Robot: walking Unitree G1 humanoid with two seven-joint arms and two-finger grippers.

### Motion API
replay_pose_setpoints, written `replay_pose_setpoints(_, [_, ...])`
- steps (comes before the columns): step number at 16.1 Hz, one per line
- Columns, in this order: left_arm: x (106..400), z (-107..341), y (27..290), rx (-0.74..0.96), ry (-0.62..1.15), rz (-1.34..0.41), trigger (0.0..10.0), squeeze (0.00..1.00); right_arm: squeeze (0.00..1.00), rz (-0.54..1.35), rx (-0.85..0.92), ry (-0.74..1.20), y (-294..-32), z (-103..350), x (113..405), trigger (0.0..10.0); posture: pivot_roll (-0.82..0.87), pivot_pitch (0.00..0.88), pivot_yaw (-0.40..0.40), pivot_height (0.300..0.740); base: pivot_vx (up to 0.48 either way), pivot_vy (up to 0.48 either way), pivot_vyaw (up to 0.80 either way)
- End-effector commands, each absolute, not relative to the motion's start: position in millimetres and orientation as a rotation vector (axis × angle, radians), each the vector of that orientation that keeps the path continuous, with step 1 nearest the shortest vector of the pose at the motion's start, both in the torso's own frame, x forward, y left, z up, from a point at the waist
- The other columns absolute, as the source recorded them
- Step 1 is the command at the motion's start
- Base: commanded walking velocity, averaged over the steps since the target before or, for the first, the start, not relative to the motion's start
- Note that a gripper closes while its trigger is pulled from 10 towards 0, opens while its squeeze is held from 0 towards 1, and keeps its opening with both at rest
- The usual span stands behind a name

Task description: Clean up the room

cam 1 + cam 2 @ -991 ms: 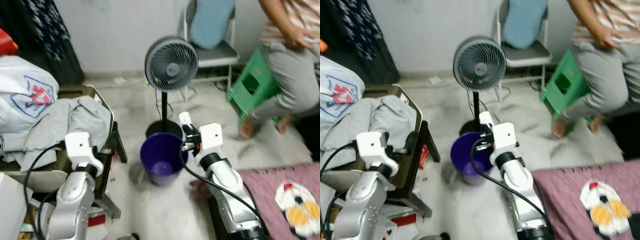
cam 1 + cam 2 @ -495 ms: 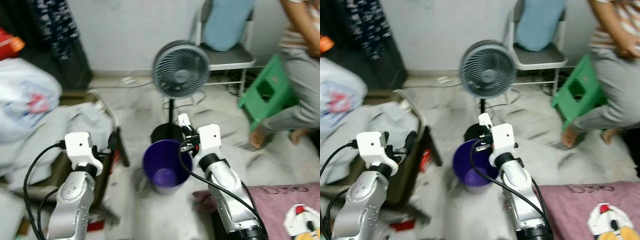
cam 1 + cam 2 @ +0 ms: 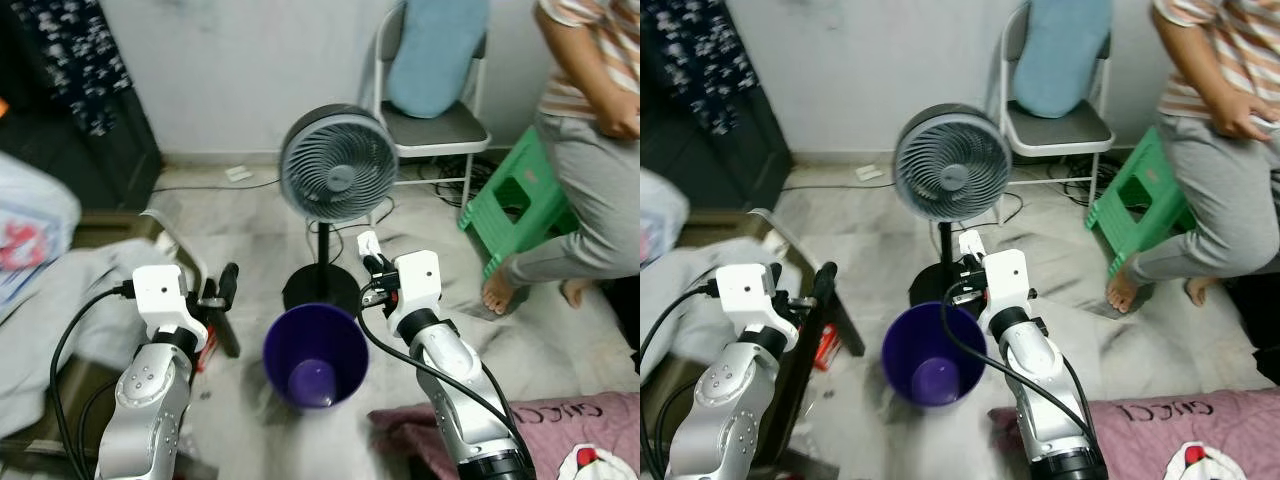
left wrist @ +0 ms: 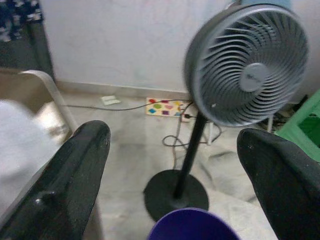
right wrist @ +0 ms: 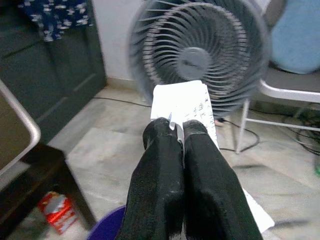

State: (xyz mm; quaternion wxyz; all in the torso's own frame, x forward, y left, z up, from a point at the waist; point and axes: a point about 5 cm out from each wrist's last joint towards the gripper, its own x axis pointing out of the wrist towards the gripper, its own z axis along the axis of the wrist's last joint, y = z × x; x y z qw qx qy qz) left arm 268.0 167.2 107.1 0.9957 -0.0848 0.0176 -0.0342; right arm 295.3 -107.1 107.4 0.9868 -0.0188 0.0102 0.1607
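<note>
a slip of white paper [image 5: 184, 102], thin and printed with small marks, was pinched flat between the closed fingers of the right gripper [image 3: 371, 262], which was held at about 1 o'clock from the purple bin [image 3: 315, 355], just beyond its rim. it was judged that the paper was being carried to the bin as rubbish, and that it was gripped by its lower part so that it could simply be dropped once over the opening. the bin was round, smooth and glossy, probably plastic, tapering to a paler floor inside, and it was set on the pale stone floor [image 3: 250, 210].

the left gripper [image 3: 228, 282] was held at 10 o'clock from the bin with its two black fingers spread wide and nothing between them, apparently kept ready and out of the way.

at 12 o'clock from the bin a grey pedestal fan [image 3: 338, 166] was seen, with a ribbed round grille on a thin black pole. a green stool [image 3: 517, 195] and a person [image 3: 590, 110] were seen at 2 o'clock.
</note>
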Motion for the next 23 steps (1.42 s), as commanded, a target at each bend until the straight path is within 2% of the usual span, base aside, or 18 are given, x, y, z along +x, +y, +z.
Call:
replay_pose_setpoints(1, [268,106,162,-0.174,0.039,-0.083,10.0,0.00,0.00,0.304,-0.050,0.021,-115,106,296,10.0,0.02,0.092,0.012,0.740,0.322,0.000,0.00])
replay_pose_setpoints(3, [269,106,162,-0.172,0.039,-0.082,10.0,0.00,0.00,0.307,-0.052,0.020,-115,106,296,10.0,0.03,0.085,0.012,0.740,0.311,0.000,0.00])
replay_pose_setpoints(10, [270,110,167,-0.149,0.010,-0.069,10.0,0.00,0.00,0.328,-0.066,-0.007,-111,110,298,10.0,0.03,0.084,0.014,0.740,0.000,0.000,0.11])
replay_pose_setpoints(12, [267,119,166,-0.129,-0.055,-0.192,10.0,0.00,0.00,0.336,-0.077,-0.018,-109,111,298,10.0,0.03,0.085,0.014,0.740,0.000,0.000,0.80])
replay_pose_setpoints(13, [263,127,161,0.049,-0.115,-0.283,10.0,0.00,0.00,0.329,-0.068,-0.020,-110,112,299,10.0,0.04,0.087,0.013,0.740,0.000,0.000,0.80])
replay_pose_setpoints(15, [262,126,164,-0.032,-0.097,-0.319,10.0,0.00,0.00,0.276,-0.074,-0.022,-116,113,303,10.0,0.03,0.092,0.017,0.740,0.000,0.000,0.25])
replay_pose_setpoints(18, [261,125,163,-0.022,-0.073,-0.386,10.0,0.00,0.00,0.228,-0.077,-0.019,-122,115,305,10.0,0.02,0.091,0.029,0.740,0.000,0.000,0.00])
replay_pose_setpoints(19, [259,123,159,0.017,-0.048,-0.439,10.0,0.00,0.00,0.207,-0.093,-0.020,-126,114,305,10.0,0.03,0.092,0.035,0.740,0.000,0.000,0.00])
replay_pose_setpoints(21, [261,123,155,0.206,-0.099,-0.477,10.0,0.00,0.00,0.133,-0.119,0.023,-136,104,308,10.0,0.04,0.068,0.023,0.740,0.000,0.000,0.00])
replay_pose_setpoints(23, [264,135,150,0.157,-0.123,-0.551,10.0,0.00,0.00,0.049,-0.123,0.047,-144,105,318,10.0,0.04,0.049,0.021,0.740,0.000,0.000,0.00])
